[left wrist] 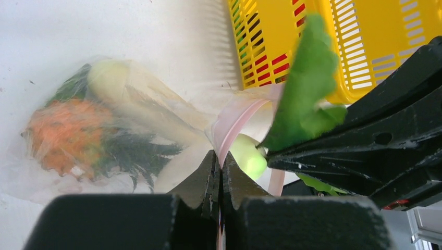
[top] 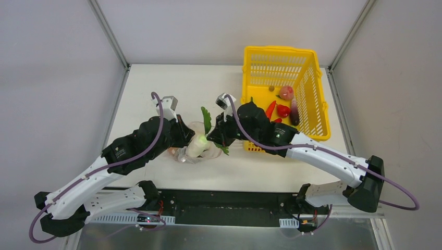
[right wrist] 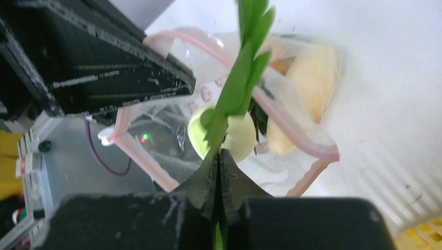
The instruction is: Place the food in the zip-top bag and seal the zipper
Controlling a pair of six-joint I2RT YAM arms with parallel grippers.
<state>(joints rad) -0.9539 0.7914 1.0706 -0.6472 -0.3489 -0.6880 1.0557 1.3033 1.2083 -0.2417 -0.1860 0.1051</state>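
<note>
White radish (top: 197,147) root-down in zip-top bag (right wrist: 284,174), leaves uppermost.

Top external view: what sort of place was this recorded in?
Probably a robotics lab test cell, not a kitchen: a white tabletop boxed in by plain grey panels on aluminium frame posts, two white-and-black robot arms bolted at its near edge, and plastic toy vegetables in a yellow slotted basket.

Seen on white table (top: 156,83): clear zip-top bag (top: 182,155), crumpled, lower part resting flat toward front middle. Also yellow slotted basket (top: 280,50), standing upright at back right, near bag's right side but apart from it.
</note>
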